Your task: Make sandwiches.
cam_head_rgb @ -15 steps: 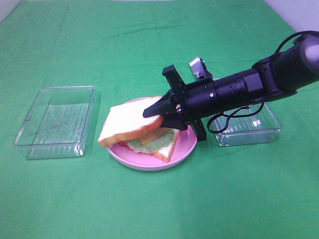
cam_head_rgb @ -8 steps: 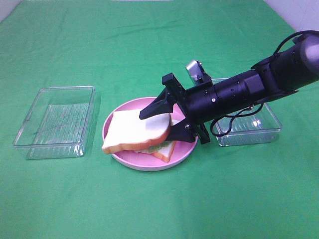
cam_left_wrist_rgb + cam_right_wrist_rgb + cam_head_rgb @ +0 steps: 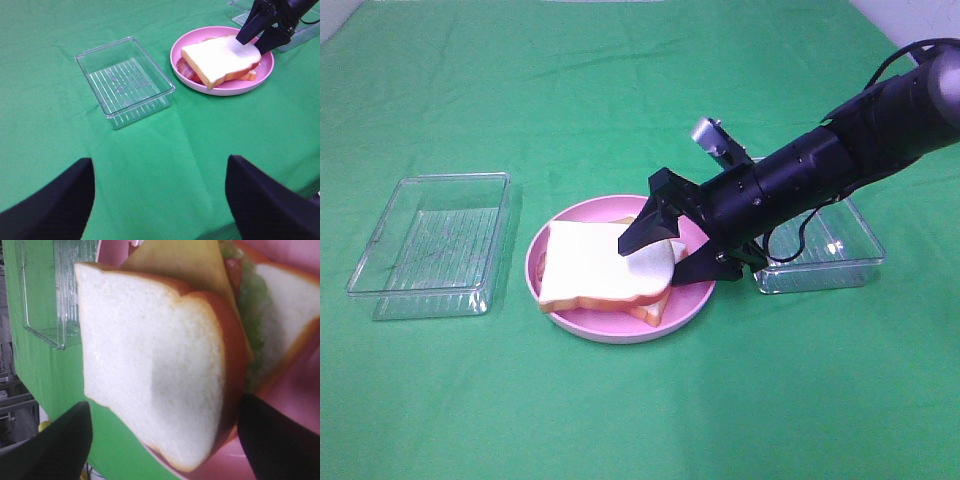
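Two black fingers of the right claw (image 3: 670, 252) stand spread wide, one above and one beside the near edge of the sandwich (image 3: 608, 272), pinching nothing; the top slice of bread lies free between them. In the right wrist view that white slice with its orange-brown crust fills the middle, with a yellow cheese sheet (image 3: 190, 265) and pale green lettuce (image 3: 252, 305) poking out under it, above a lower slice. The sandwich rests on a round pink plate (image 3: 695, 295) near the middle of the green tablecloth (image 3: 620, 100). Just behind the right arm, to the plate's right, sits a clear plastic box (image 3: 830, 250). A second clear box (image 3: 435, 243), ribbed on its floor, stands apart on the plate's left. The left claw (image 3: 160, 200) is well back from all this, hanging over bare cloth, its two dark fingers spread apart and holding nothing.
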